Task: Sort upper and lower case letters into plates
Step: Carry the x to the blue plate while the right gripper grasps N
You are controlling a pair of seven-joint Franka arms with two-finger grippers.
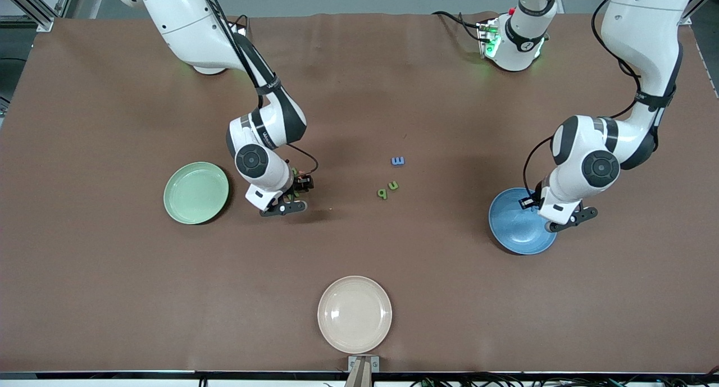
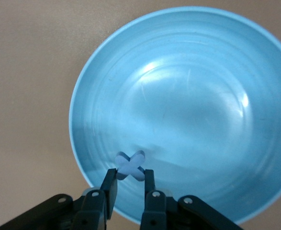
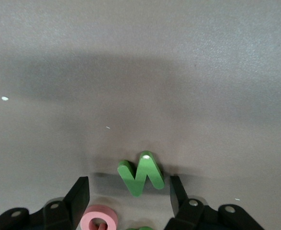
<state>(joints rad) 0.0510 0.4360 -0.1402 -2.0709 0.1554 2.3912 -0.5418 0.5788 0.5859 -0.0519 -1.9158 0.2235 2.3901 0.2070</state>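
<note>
In the front view the right claw [image 1: 292, 199] was largely hidden under its own wrist, and the pink ring [image 3: 100, 221] beside it was cut off at the edge of the right wrist view. Its jaws were seen standing apart around a green letter [image 3: 141, 173] on the table [image 1: 112, 274], not gripping it. The green plate [image 1: 196, 192] lay empty just beside that claw. The left claw [image 2: 130, 179] was clamped on a pale blue X [image 2: 130, 165], held over the empty blue plate [image 2: 188, 110].
</note>
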